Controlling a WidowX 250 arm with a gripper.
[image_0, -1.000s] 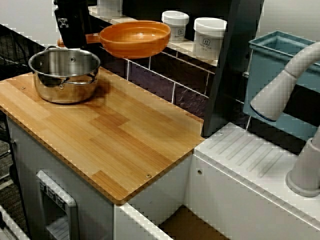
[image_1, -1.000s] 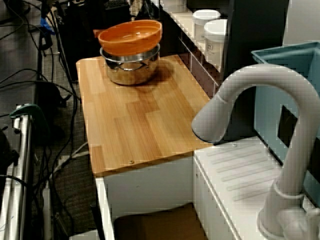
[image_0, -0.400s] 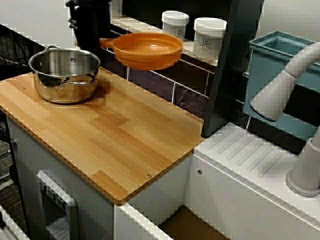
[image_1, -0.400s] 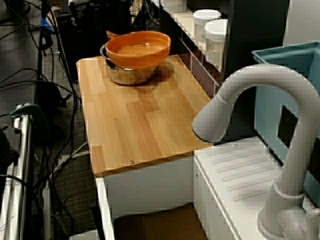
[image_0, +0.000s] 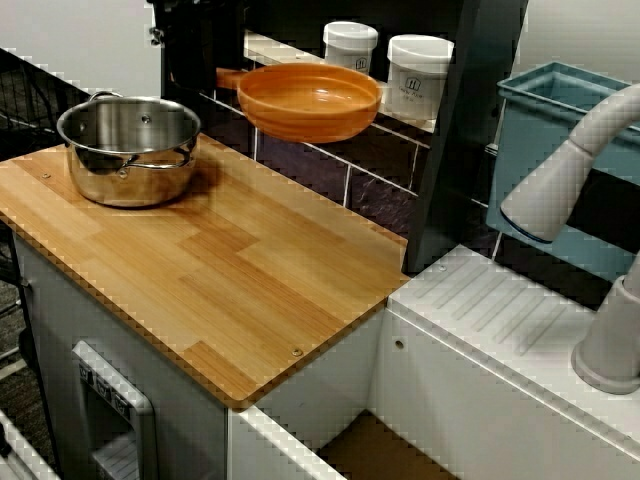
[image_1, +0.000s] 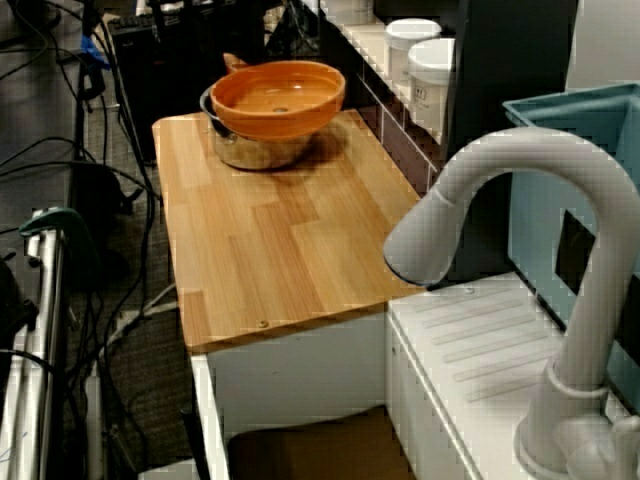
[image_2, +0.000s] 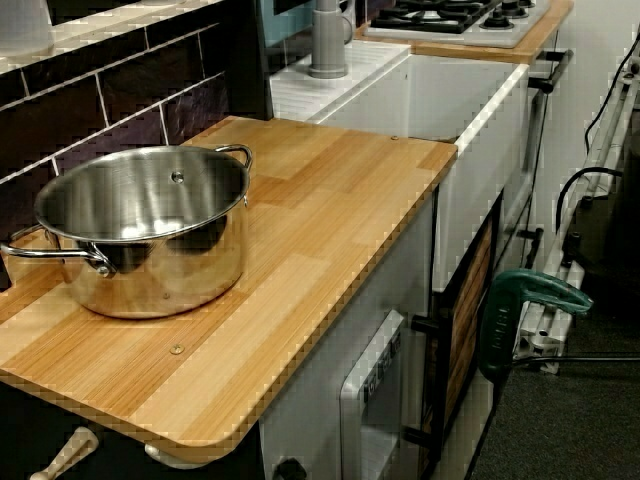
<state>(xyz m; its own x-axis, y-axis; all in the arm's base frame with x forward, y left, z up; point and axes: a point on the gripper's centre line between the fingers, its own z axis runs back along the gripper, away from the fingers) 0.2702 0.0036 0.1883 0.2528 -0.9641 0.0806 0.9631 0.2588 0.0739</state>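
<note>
Your main surface is a wooden countertop (image_0: 230, 270). The only thing standing on it is a steel pot (image_0: 130, 150), upright and open, at the end far from the sink and close to the tiled wall. In the low view from that end, the pot sits flat on the boards with both handles clear of the edge.

Behind the counter runs a light tiled ledge (image_0: 262, 46) carrying three white jars (image_0: 350, 45) (image_0: 419, 75), side by side.

Past the wood, a white grooved drainboard (image_0: 490, 320) carries the grey faucet (image_0: 612, 345).
</note>
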